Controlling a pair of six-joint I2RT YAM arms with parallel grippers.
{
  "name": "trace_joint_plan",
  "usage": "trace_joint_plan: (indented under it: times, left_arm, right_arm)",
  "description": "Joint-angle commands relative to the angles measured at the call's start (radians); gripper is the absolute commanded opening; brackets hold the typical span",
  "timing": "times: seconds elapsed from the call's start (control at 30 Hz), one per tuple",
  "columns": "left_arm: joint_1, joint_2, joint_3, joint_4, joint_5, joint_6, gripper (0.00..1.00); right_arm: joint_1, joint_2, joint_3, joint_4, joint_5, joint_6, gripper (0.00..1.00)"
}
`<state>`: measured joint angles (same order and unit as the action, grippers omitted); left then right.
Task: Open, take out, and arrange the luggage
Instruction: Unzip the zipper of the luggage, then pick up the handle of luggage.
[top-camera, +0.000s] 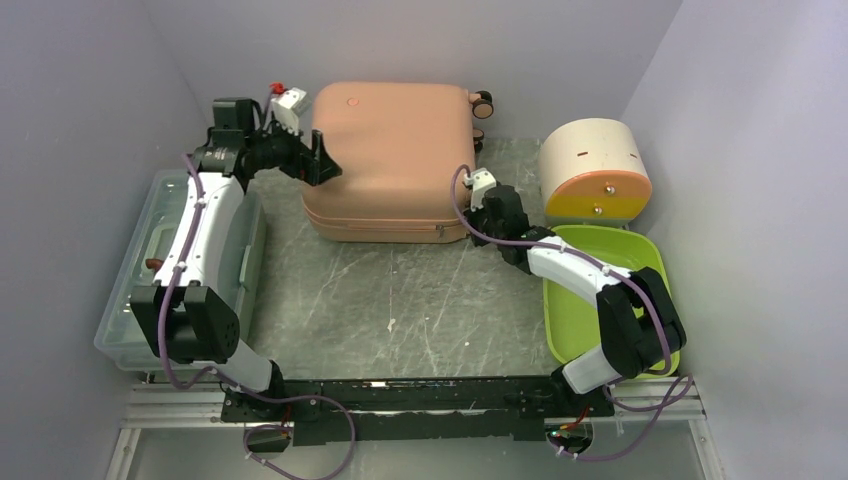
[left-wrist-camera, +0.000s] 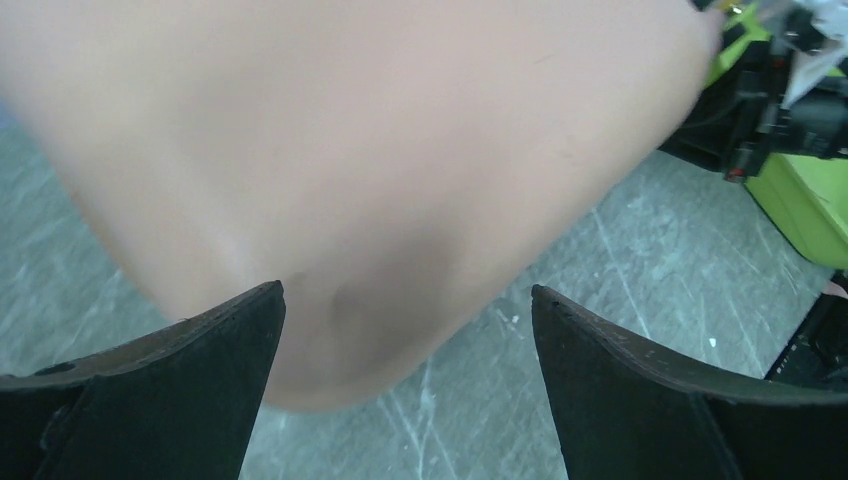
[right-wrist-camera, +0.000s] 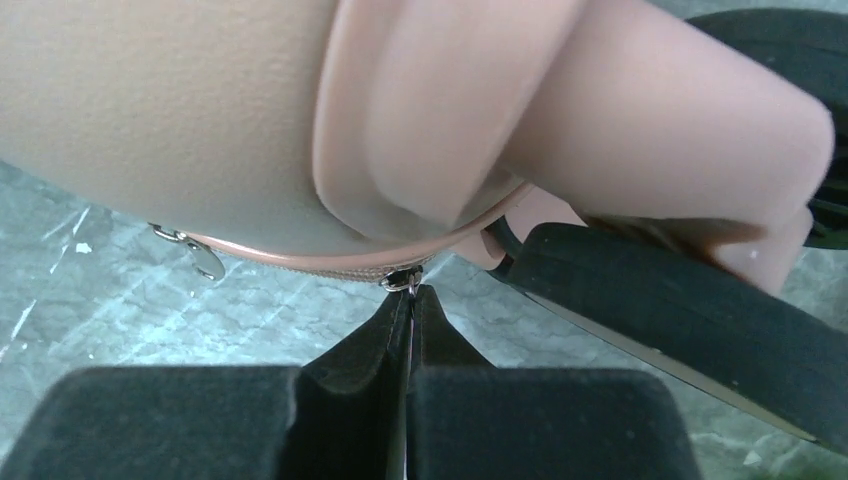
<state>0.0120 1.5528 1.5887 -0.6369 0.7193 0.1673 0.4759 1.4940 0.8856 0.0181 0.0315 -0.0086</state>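
Luggage: closed, lying flat on the table, with wheels at the far right corner. Located between the two claws, one at each end of the shell.

Left claw: spread wide, gripping nothing. Set at the left end of the shell. In the left wrist view, rounded pink corner directly ahead of the fingers, reaching down into the gap between them. Contact with the shell: cannot tell.

Right claw: narrow, fingertips pressed together on a zip pull at the seam of the near right corner. Only the metal ring visible just beyond the tips. Second zip pull hanging free on the same seam, left of the claw. Rounded pink projection of the shell directly above the claw.

Clear plastic bin: behind the left claw, under the left arm, at the left edge of the table.

Lime-green tray: behind the right claw, under the right arm.

Round cream container with a yellow-orange front: right of the right claw, just beyond the tray.
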Motion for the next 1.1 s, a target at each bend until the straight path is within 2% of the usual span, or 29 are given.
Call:
trace_joint_plan:
  times: [0.0,0.2,0.4,0.63,0.8,0.93,1.07]
  left_arm:
    - [-0.121,0.013,0.027,0.032,0.033,0.01,0.99]
    - [-0.23,0.122,0.06,0.028,0.021,0.003,0.99]
    - [-0.252,0.186,0.039,0.04,0.004,-0.005,0.99]
    - [-0.259,0.229,0.038,0.034,-0.037,0.005,0.99]
    - [-0.259,0.225,0.014,0.039,-0.036,0.007,0.99]
    - [-0.259,0.208,-0.012,0.05,-0.038,0.011,0.99]
    - [-0.259,0.193,-0.025,0.055,-0.033,0.011,0.99]
  right_arm:
    - [-0.05,-0.057,0.009,0.009,0.097,-0.113,0.0]
    - [-0.049,-0.045,-0.009,0.076,0.226,-0.327,0.0]
    - [-0.049,-0.05,-0.127,0.336,0.275,-0.581,0.0]
    - [-0.048,-0.015,-0.236,0.654,0.292,-0.729,0.0]
    - [-0.05,0.076,-0.261,0.831,0.411,-0.658,0.0]
    - [-0.056,0.133,-0.219,0.789,0.474,-0.553,0.0]
    - [-0.083,0.118,-0.203,0.737,0.408,-0.455,0.0]
